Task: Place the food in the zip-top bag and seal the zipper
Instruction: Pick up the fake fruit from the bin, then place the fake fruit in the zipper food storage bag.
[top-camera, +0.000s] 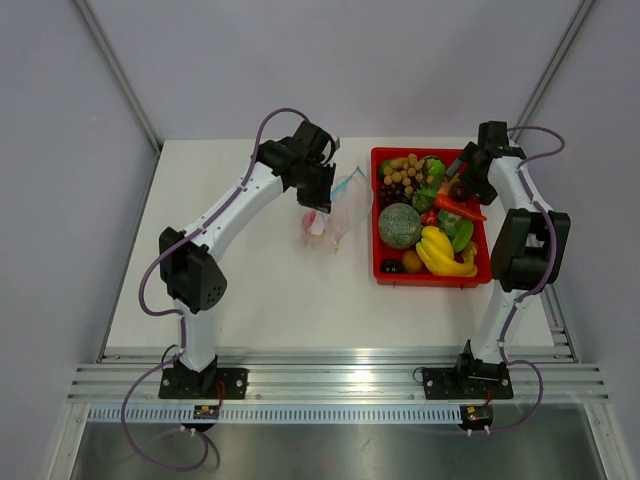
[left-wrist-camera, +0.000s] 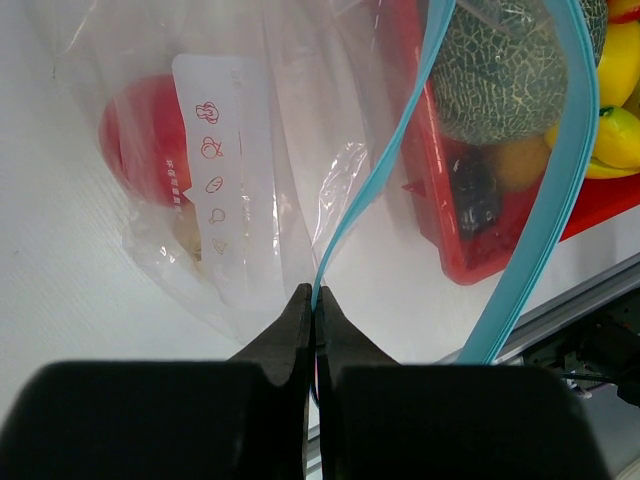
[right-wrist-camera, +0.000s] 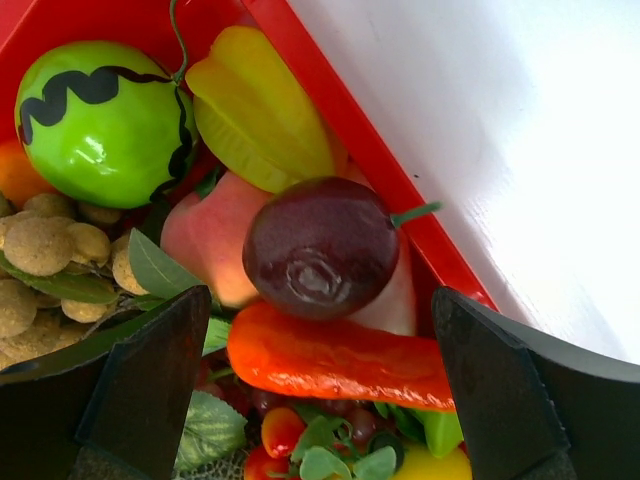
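Bag side: left end effector (left-wrist-camera: 315, 297) clamped tight on the zipper (left-wrist-camera: 560, 170) at one corner of the zip-top bag (top-camera: 337, 215), mouth gaping. Bag over the white surface (top-camera: 270, 290), just left of the red tray (top-camera: 382, 272). One red round fruit (left-wrist-camera: 135, 135) inside it. Tray side: right end effector (right-wrist-camera: 320, 320) spread wide, holding nothing, over the far end, above the carrot (right-wrist-camera: 340, 365) and a dark plum (right-wrist-camera: 320, 245). Nearer in the tray: melon (top-camera: 399, 225), bananas (top-camera: 440, 252).
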